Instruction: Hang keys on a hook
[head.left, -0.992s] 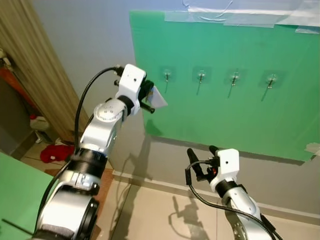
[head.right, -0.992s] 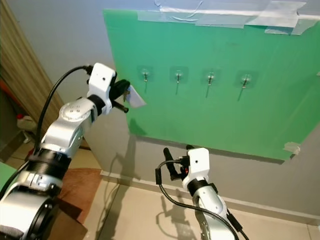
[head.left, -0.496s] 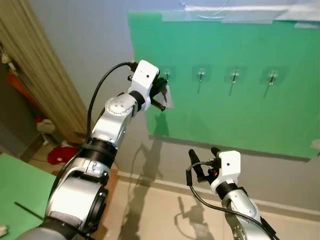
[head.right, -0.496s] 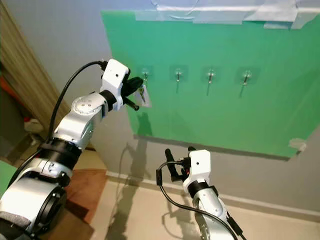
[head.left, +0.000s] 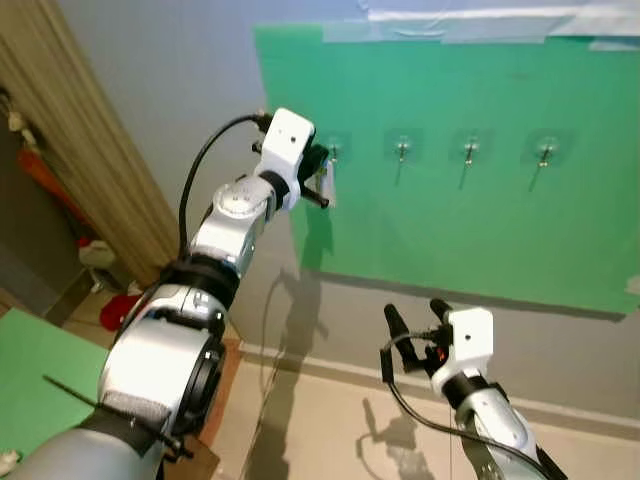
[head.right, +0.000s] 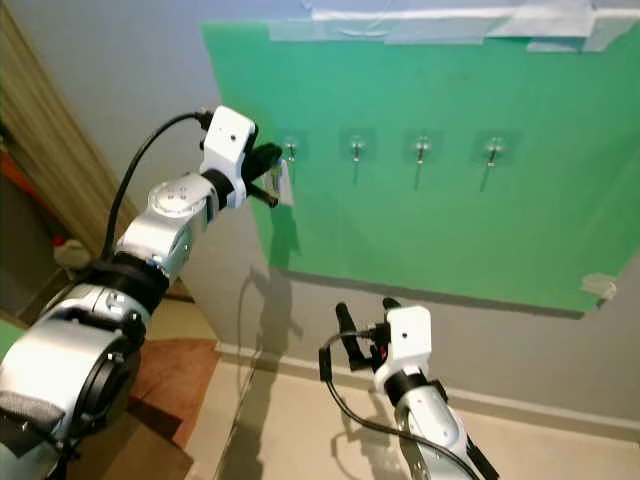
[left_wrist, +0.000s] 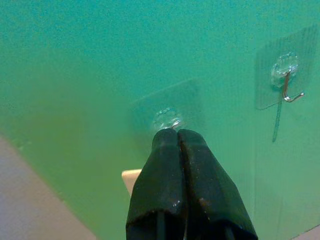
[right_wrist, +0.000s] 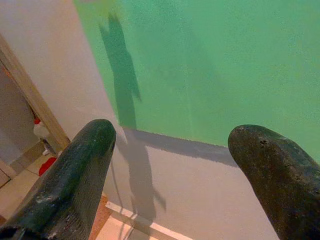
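Keys (head.left: 326, 184), light and floppy I judge, dangle with a pale tag at upper centre-left, pinched in my left pincer (head.left: 322, 178) right at the leftmost hook (head.left: 333, 152) on the green board (head.left: 470, 230), while my right pincer (head.left: 415, 318) idles spread.

Probably a home hallway: tiled floor (head.left: 300, 420), skirting board, wood-grain panel (beige), hooks (head.left: 402, 150) on green board (head.left: 480, 230).

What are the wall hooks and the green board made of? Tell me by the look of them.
Hooks: thin bent wire, seemingly metal, with a silvery glint, each on a clear glossy sticky pad, probably plastic, since the green shows through. Board: matte green sheet, flat and even, taped along its top edge; plastic or card, I cannot tell which. The left claw is at the leftmost hook.
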